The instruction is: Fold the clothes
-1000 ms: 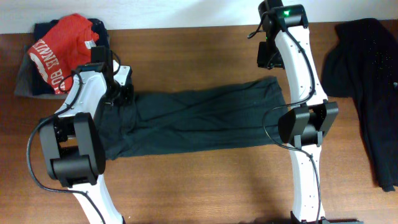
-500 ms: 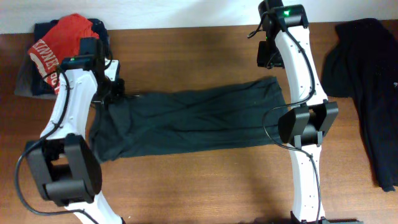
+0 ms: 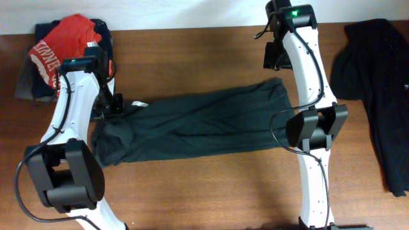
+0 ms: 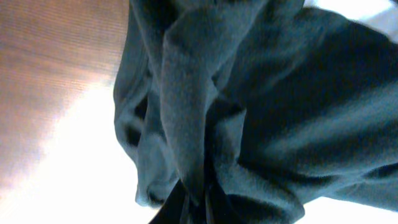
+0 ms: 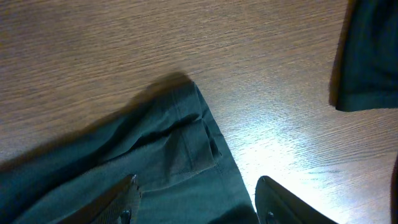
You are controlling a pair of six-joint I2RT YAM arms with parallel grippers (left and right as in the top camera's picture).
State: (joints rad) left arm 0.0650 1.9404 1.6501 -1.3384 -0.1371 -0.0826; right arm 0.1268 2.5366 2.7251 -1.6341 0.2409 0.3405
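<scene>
Black cotton tee (image 3: 204, 124) lies as a long rumpled band across the middle of the surface (image 3: 192, 51), between the two arms, plain dark side up, no lettering showing. Expect it light, limp and grippy on the wood. It won't hold a shape, it sags and bunches wherever you lift it, and a one-point pull will likely drag the whole band. Nothing fragile. Left pincer (image 3: 114, 104) is clamped on the tee's left end. The left wrist view shows a thick wad of fabric gathered into the jaws, so you've got several layers, not a clean edge. Right pincer (image 5: 198, 186) stands wide with nothing in it, hanging just over the far corner of the right end, where the hem is doubled over. Best holds, in my view, are the hem corners at each end, pinched through all layers and lifted together. Containers: none in view. Other loose stock: red tee (image 3: 64, 48) with white lettering on a dark pile (image 3: 25, 86) at the far left corner, near the left arm but apart from the black tee, and another dark garment (image 3: 377, 76) at the right edge, well apart.
</scene>
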